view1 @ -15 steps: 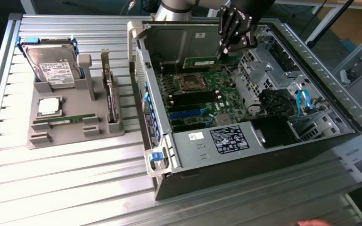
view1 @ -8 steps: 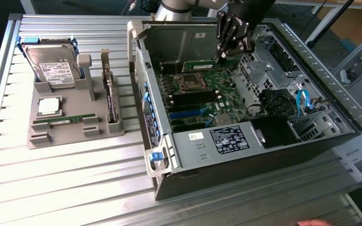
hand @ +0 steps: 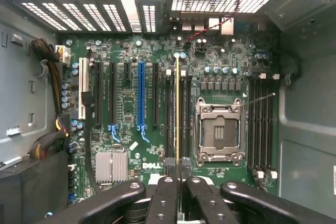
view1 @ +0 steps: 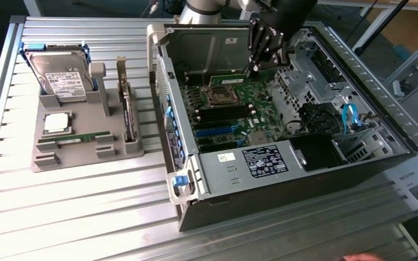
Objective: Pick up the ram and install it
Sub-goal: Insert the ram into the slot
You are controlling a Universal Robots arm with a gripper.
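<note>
My gripper [view1: 256, 68] is inside the open computer case [view1: 383, 163], over the far end of the motherboard [view1: 227, 117]. Its fingers [hand: 167, 192] are shut on the ram [hand: 177, 103], seen edge-on in the wrist view as a thin yellowish line. The stick runs along the black memory slots [hand: 170, 114] beside the empty processor socket [hand: 218, 129]. In the exterior view the ram [view1: 228, 78] is a green strip under the fingertips. Whether it touches a slot I cannot tell. Another green stick [view1: 74, 137] lies in the grey holder.
The grey holder [view1: 85, 152] at the exterior view's left carries a hard drive [view1: 60, 76], a square processor [view1: 56, 122] and an upright expansion card [view1: 127, 109]. Case walls, a drive cage [view1: 303, 76] and blue cables [view1: 350, 117] hem in the motherboard. A hand [view1: 361, 256] shows at the bottom edge.
</note>
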